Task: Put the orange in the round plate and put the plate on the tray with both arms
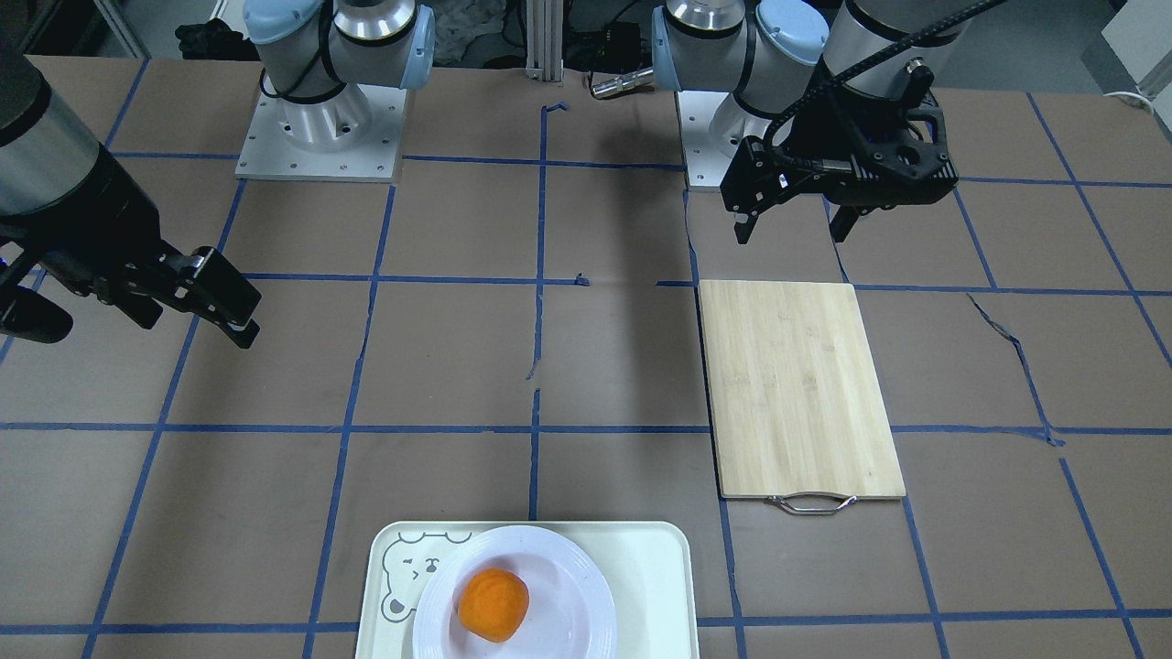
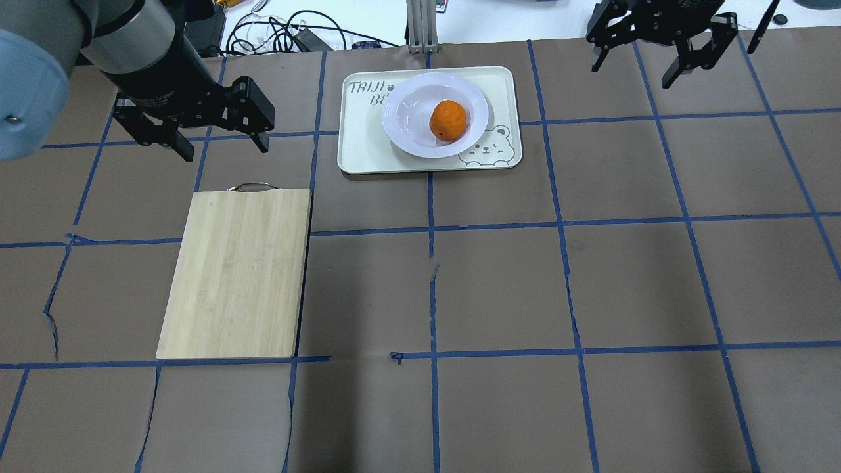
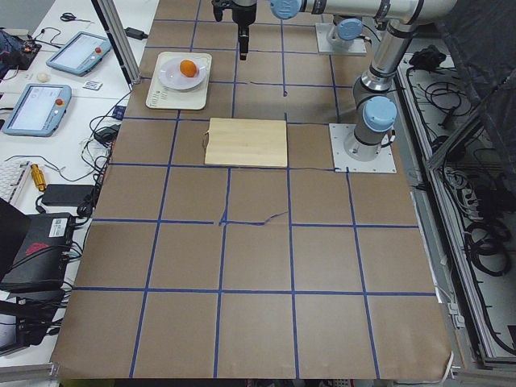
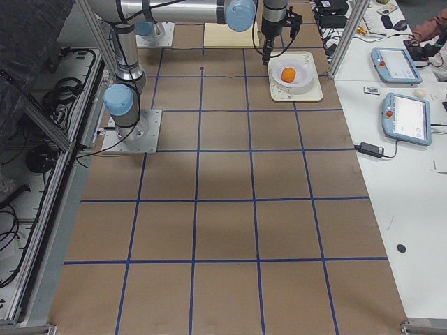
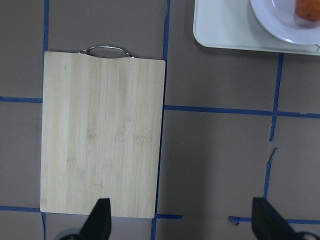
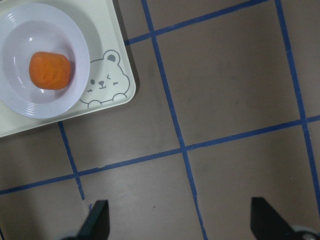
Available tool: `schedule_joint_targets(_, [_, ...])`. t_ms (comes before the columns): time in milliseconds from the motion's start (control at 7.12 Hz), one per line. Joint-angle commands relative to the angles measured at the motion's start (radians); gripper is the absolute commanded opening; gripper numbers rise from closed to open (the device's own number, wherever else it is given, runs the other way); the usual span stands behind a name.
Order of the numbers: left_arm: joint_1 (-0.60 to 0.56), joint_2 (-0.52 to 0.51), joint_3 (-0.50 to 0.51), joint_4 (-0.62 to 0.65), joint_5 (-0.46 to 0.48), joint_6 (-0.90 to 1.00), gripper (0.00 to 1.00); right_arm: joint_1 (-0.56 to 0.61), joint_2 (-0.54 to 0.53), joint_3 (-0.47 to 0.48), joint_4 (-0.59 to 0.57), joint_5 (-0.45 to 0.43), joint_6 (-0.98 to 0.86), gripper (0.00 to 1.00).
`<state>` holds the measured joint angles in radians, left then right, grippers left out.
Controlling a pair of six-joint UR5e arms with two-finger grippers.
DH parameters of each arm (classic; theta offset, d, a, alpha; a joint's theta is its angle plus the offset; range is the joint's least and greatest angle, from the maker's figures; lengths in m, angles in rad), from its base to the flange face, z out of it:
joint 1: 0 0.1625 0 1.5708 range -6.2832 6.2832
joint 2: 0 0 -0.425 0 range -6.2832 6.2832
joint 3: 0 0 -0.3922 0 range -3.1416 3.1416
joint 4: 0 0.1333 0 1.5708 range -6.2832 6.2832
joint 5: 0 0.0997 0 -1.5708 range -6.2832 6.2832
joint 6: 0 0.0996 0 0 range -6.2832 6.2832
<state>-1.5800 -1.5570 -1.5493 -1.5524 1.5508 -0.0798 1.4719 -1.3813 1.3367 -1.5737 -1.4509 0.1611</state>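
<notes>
Front-facing view: the lower edge cuts off the near part of the tray (image 1: 659, 567) and of the round plate (image 1: 586, 567). Overhead view: the plate covers part of the lettering printed on the tray, and of the right arm only the right claw (image 2: 632, 73) shows, the rest being cut off by the top edge. Left wrist view: only a sliver of the orange (image 5: 307, 9) enters at the top corner.

The desk (image 2: 624, 282) is covered in matt brown paper, gridded with blue tape and torn in places. A rectangular bamboo cutting board (image 2: 236, 272) with a wire metal handle (image 2: 251, 186) lies flat on the robot's left of the tray.

The plate is glossy white with a ridged rim. The tray is pale and round-cornered, with a line-drawn bear face (image 2: 491, 146). The orange, bright and dimpled, sits in the plate's sunken centre, and the plate rests on the tray.

The left claw (image 2: 225, 148) and the right claw are both spread wide and empty, above the desk.
</notes>
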Motion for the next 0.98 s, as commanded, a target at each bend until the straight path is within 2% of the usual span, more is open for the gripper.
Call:
schedule_joint_targets(0, [0.000,0.000,0.000,0.000,0.000,0.000,1.00,0.002,-0.007,-0.023,0.036,-0.009,0.003,1.00])
schedule_joint_targets(421, [0.000,0.000,0.000,-0.002,0.000,0.000,1.00,0.017,-0.008,-0.031,0.066,-0.031,0.002,1.00])
schedule_joint_targets(702, [0.000,0.000,0.000,0.000,0.000,0.000,1.00,0.033,0.007,-0.120,0.151,-0.086,0.000,1.00])
schedule_joint_targets(842, [0.000,0.000,0.000,0.000,0.000,0.000,1.00,0.033,0.018,-0.140,0.153,-0.079,0.000,1.00])
